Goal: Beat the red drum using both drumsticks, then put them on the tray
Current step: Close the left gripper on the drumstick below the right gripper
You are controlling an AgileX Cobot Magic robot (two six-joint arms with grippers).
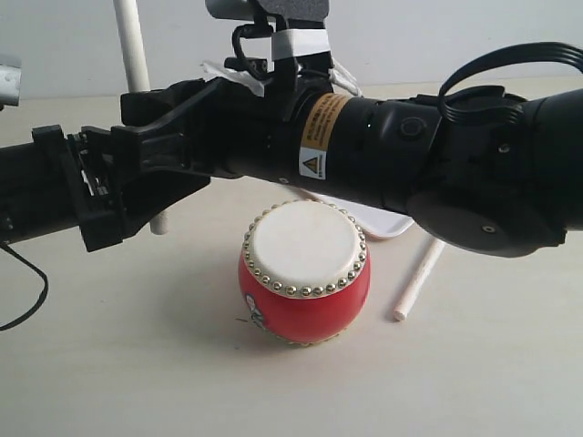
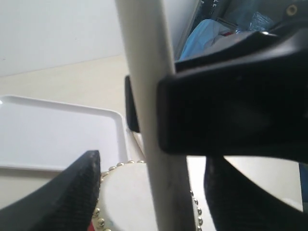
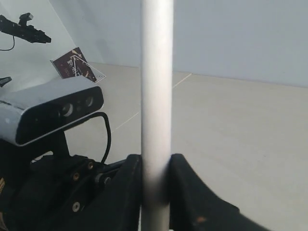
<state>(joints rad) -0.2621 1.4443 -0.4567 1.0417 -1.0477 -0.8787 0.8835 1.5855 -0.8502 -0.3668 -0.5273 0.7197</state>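
- My right gripper (image 3: 155,166) has reached across the middle and is clamped on the upright drumstick (image 1: 134,45), which stands left of the red drum (image 1: 305,273) in the exterior view
- My left gripper (image 2: 151,168) has its jaws spread wide; that drumstick passes between them, and the one finger I can see clearly is not touching it
- The drum sits on the table with its skin up
- The other drumstick (image 1: 419,278) lies on the table right of the drum, one end by the tray (image 1: 387,223)
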